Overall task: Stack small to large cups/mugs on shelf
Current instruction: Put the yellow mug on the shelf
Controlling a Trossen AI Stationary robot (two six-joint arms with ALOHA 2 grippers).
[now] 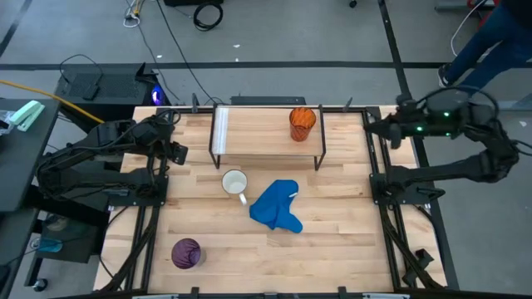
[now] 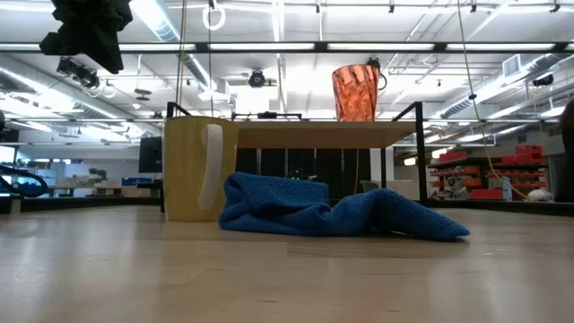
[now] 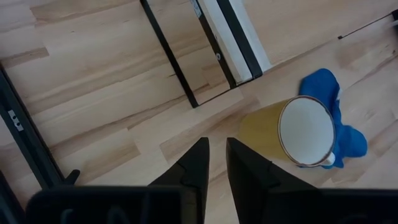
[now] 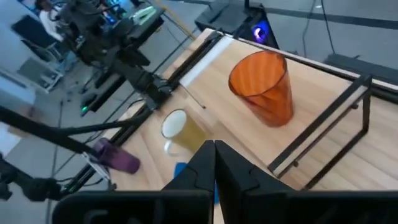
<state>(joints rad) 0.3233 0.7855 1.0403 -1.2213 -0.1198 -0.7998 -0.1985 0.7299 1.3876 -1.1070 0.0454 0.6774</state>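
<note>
Blue cloth (image 2: 332, 211) lies nearest; your left gripper (image 3: 214, 163), jaws slightly parted and empty, hovers by the yellow mug (image 3: 305, 132) on the desk (rigid, slick, weighty): grip its rim wall. Right gripper (image 4: 214, 163) is closed, empty.

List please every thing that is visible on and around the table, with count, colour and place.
orange cup: 1, translucent orange, upright on the shelf, near its right end.
mug: 1, white inside, on the table in front of the shelf, just left of the cloth.
purple cup: 1, translucent purple, near the table's front left corner.
cloth: 1, blue, crumpled, mid-table.
shelf: 1, light wood with black legs, at the table's back.
table: 1, light wood.
person: 1, blue clothing, beyond the back right corner.
left gripper: 1, dark, left of the shelf, slightly open, empty.
right gripper: 1, dark, right of the shelf, shut, empty.
</note>
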